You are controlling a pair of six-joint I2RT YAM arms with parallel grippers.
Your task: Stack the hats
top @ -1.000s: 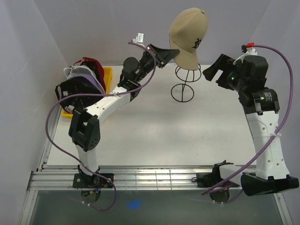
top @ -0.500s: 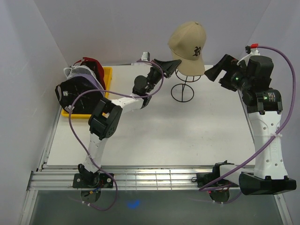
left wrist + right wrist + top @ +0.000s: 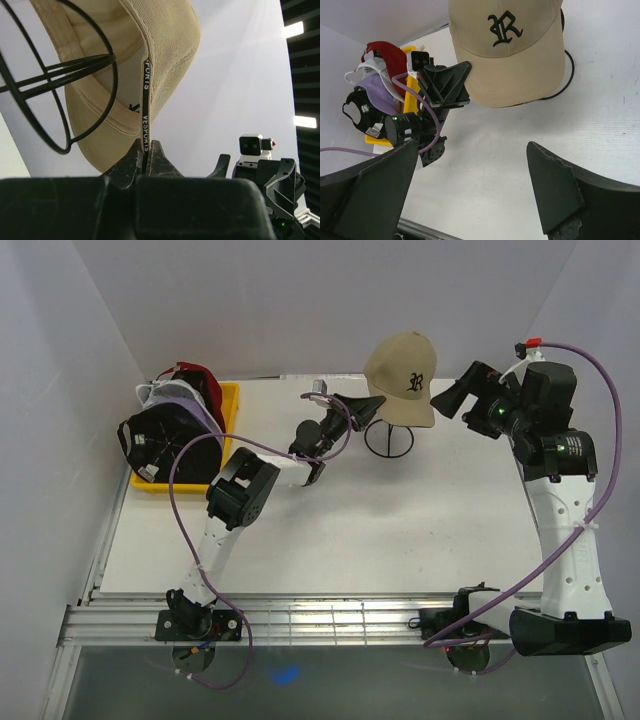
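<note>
The tan cap is finely ribbed matt cloth with a stitched black letter. Its stand is smooth black wire. The yellow tray looks plastic, the white table matt.

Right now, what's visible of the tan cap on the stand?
The tan cap is a fabric baseball cap, finely ribbed up close, with a black gothic R on the front and a curved brim. Inside show a paler lining and a black tape with white lettering. It sits over the top of the black wire stand, front towards the right arm. The left gripper is shut on its edge at the tape; the open right gripper is apart from it.
</note>
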